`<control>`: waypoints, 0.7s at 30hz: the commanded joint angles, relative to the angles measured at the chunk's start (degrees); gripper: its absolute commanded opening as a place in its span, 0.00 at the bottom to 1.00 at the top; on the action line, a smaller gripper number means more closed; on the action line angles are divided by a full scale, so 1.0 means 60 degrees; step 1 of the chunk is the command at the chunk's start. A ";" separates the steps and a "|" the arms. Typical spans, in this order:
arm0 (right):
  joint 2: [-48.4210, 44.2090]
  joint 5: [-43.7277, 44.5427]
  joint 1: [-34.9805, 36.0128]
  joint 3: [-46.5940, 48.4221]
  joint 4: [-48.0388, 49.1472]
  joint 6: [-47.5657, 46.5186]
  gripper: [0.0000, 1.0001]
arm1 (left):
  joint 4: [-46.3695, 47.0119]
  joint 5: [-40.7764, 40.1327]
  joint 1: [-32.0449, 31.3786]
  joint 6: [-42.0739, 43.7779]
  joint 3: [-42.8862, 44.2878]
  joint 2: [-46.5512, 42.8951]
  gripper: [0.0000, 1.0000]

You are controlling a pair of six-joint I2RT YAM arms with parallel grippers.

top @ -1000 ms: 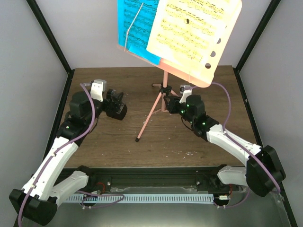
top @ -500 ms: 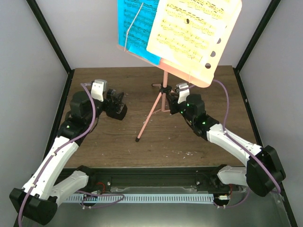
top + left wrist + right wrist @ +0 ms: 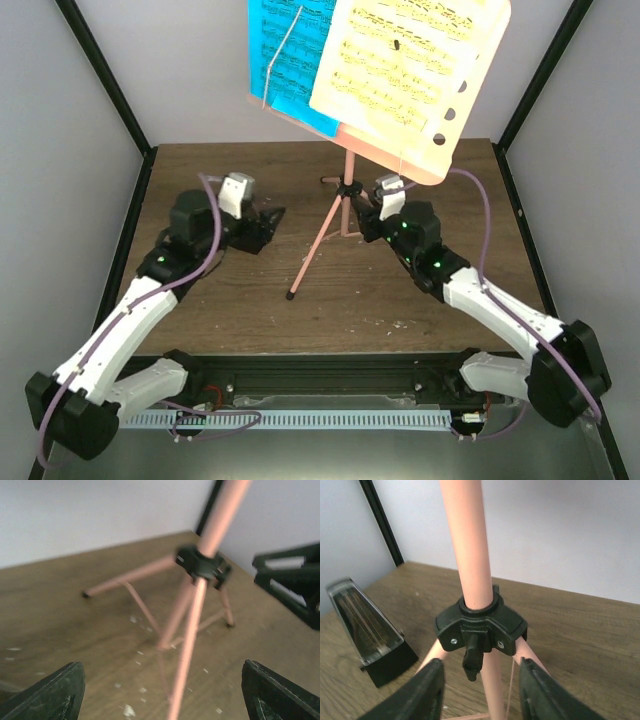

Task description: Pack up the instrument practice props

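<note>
At the tripod hub (image 3: 481, 625), right gripper (image 3: 481, 687) spread astride, left gripper (image 3: 160, 680) spread nearby; off-centre squeeze could topple top-heavy music stand (image 3: 320, 240)

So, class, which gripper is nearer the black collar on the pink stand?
The right gripper: its fingers flank the stand just below the collar. The left gripper hangs off to the stand's left.

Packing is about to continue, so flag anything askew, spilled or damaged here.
Nothing toppled or broken: the pink music stand stands upright. The one oddity: small white flecks scattered on the wooden table around the stand's legs.
</note>
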 commanded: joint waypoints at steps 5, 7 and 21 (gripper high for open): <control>-0.2084 0.0013 -0.0186 -0.1237 -0.0410 0.1470 0.76 | 0.0768 0.1871 -0.1091 -0.1467 0.0415 0.2002 0.78; -0.2488 -0.0280 -0.0391 -0.1464 -0.0696 0.1832 0.85 | 0.1210 0.1921 -0.1169 -0.1831 0.0400 0.2479 0.76; -0.4497 -0.1486 -0.1093 -0.2813 -0.1384 0.3577 0.99 | 0.1319 0.2026 -0.1278 -0.1178 0.1668 0.5060 0.64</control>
